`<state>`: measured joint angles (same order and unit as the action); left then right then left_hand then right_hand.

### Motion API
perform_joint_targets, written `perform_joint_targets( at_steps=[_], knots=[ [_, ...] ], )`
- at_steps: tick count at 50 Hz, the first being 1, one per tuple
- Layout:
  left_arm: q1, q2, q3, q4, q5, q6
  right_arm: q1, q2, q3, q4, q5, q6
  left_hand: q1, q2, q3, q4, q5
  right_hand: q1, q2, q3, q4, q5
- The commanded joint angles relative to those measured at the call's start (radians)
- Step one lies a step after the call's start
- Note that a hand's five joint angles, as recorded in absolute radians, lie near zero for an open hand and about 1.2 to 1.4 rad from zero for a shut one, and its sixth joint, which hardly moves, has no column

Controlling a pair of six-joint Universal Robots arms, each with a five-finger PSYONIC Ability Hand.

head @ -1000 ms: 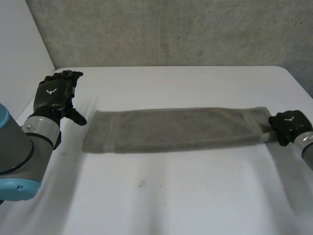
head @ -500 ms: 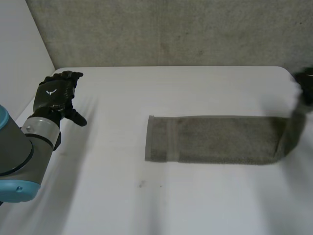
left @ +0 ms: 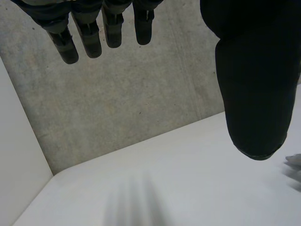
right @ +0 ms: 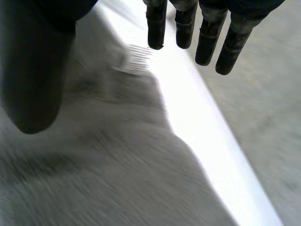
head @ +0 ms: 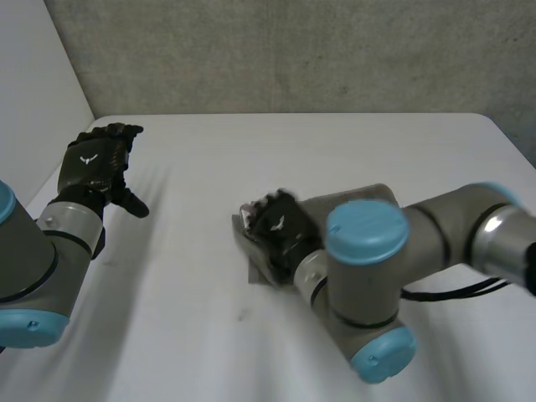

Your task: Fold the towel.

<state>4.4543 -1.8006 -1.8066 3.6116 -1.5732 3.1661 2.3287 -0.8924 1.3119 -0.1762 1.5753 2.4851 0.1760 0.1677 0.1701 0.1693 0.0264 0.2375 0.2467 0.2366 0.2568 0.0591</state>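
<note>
Towel (right: 117, 179) lies mid-surface (head: 209, 343); you'll see it mostly hidden under the right arm (head: 368, 276). Right robot hand (head: 280, 230) is over its end, fingers straight, thumb apart, gripping nothing. Left robot hand (head: 90, 161) is well apart, fingers spread.

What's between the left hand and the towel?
Bare white table, in the head view; the left hand hangs well clear of the towel.
</note>
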Motion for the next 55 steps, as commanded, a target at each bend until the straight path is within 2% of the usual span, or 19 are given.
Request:
perform_joint_targets(
  at_steps=[1,7,11,17,19,20,22,25,26,27,36,38,39,41,44,46,52,54,55],
  knots=[
    [-0.001,0.000,-0.002,0.002,0.001,0.002,-0.165,-0.202,0.128,-0.009,0.029,0.165,0.002,0.011,0.008,0.009,-0.023,-0.063,-0.072,-0.062,-0.082,-0.059],
    [-0.003,-0.002,-0.005,0.007,-0.001,0.002,-0.328,-0.293,0.277,0.009,-0.069,0.268,0.002,0.011,0.008,0.009,-0.023,-0.063,-0.072,-0.062,-0.082,-0.059],
    [-0.009,-0.002,-0.007,0.007,-0.001,0.002,-0.480,-0.298,0.401,-0.006,-0.151,0.259,0.002,0.011,0.008,0.009,-0.023,-0.063,-0.072,-0.062,-0.082,-0.059],
    [-0.023,-0.003,-0.005,0.007,-0.001,0.002,-0.572,-0.275,0.474,-0.039,-0.284,0.218,0.002,0.011,0.008,0.009,-0.023,0.012,0.003,0.013,-0.007,0.016],
    [-0.026,-0.008,-0.007,0.007,-0.001,0.002,-0.617,-0.241,0.498,-0.077,-0.342,0.183,0.002,0.011,0.008,0.009,-0.023,0.210,0.201,0.211,0.191,0.214],
    [-0.026,-0.008,-0.007,0.007,-0.001,0.002,-0.617,-0.241,0.498,-0.077,-0.342,0.183,0.002,0.011,0.008,0.009,-0.023,0.211,0.202,0.212,0.192,0.215],
    [-0.030,-0.011,-0.007,0.007,-0.001,0.002,-0.629,-0.220,0.504,-0.120,-0.359,0.173,0.002,0.011,0.008,0.009,-0.023,0.539,0.529,0.539,0.519,0.542],
    [-0.038,-0.013,-0.007,0.007,-0.001,0.003,-0.632,-0.209,0.503,-0.144,-0.357,0.173,0.002,0.011,0.008,0.009,-0.023,0.743,0.734,0.744,0.724,0.747],
    [-0.039,-0.013,-0.007,0.007,-0.001,0.003,-0.634,-0.200,0.503,-0.167,-0.356,0.173,0.002,0.011,0.008,0.009,-0.023,1.074,1.065,1.075,1.055,1.078],
    [-0.039,-0.013,-0.007,0.007,-0.001,0.003,-0.638,-0.204,0.500,-0.186,-0.351,0.173,0.002,0.011,0.008,0.009,-0.023,1.158,1.149,1.159,1.139,1.162],
    [-0.049,0.006,0.001,0.002,-0.004,0.009,-0.598,-0.318,0.431,-0.192,-0.319,0.166,0.002,0.011,0.008,0.009,-0.023,1.159,1.150,1.160,1.139,1.163],
    [-0.059,0.017,0.010,-0.004,-0.004,0.008,-0.467,-0.327,0.344,-0.160,-0.320,0.172,0.002,0.011,0.008,0.009,-0.023,1.159,1.150,1.160,1.139,1.163],
    [-0.073,0.033,0.021,-0.007,-0.004,0.006,-0.466,-0.327,0.343,-0.160,-0.321,0.172,0.002,0.011,0.008,0.009,-0.023,1.159,1.150,1.160,1.139,1.163],
    [-0.085,0.049,0.033,-0.010,-0.004,0.005,-0.314,-0.277,0.232,-0.100,-0.324,0.167,0.002,0.011,0.008,0.009,-0.023,1.159,1.150,1.160,1.139,1.163],
    [-0.101,0.067,0.067,-0.041,-0.005,0.005,-0.238,-0.224,0.175,-0.060,-0.321,0.158,0.005,0.014,0.011,0.012,-0.020,1.159,1.150,1.160,1.139,1.163],
    [-0.121,0.075,0.114,-0.106,-0.022,0.003,-0.099,-0.122,0.059,0.042,-0.316,0.128,0.002,0.011,0.008,0.009,-0.023,1.159,1.150,1.160,1.139,1.163],
    [-0.161,0.064,0.208,-0.223,-0.077,0.003,0.014,0.009,-0.074,0.219,-0.287,0.009,0.002,0.011,0.008,0.009,-0.023,1.159,1.150,1.160,1.139,1.163],
    [-0.191,0.047,0.271,-0.295,-0.117,0.002,0.006,0.020,-0.123,0.279,-0.175,0.006,0.002,0.011,0.008,0.009,-0.023,0.085,0.076,0.086,0.066,0.089],
    [-0.191,0.047,0.271,-0.295,-0.117,0.002,0.006,0.020,-0.123,0.279,-0.175,0.006,0.002,0.011,0.008,0.009,-0.023,0.079,0.070,0.080,0.060,0.083]
  ],
)
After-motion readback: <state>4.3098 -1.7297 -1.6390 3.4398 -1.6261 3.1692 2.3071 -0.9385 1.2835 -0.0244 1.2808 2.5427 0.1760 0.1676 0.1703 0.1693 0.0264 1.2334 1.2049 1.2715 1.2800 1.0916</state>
